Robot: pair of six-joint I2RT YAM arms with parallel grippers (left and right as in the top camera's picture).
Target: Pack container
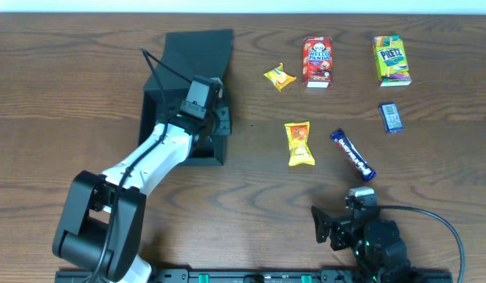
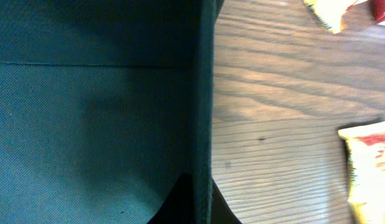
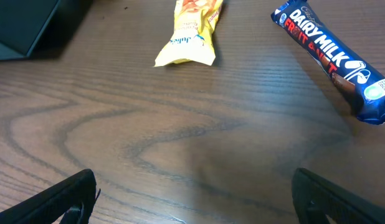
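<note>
- White-and-black jointed left arm: stretched diagonally from its base at the near-left table edge, up and to the right, with a black cable arcing over the wrist.
- Black two-finger left gripper: pointed down and closed tight, pinching the right wall of the dark teal-black cardboard container. In the wrist view, dark fingertips sit either side of that wall.
- Black right arm: folded low at the near-right edge.
- Black right gripper: spread wide, nothing between. Fingertips sit at both lower corners of the wrist view.
</note>
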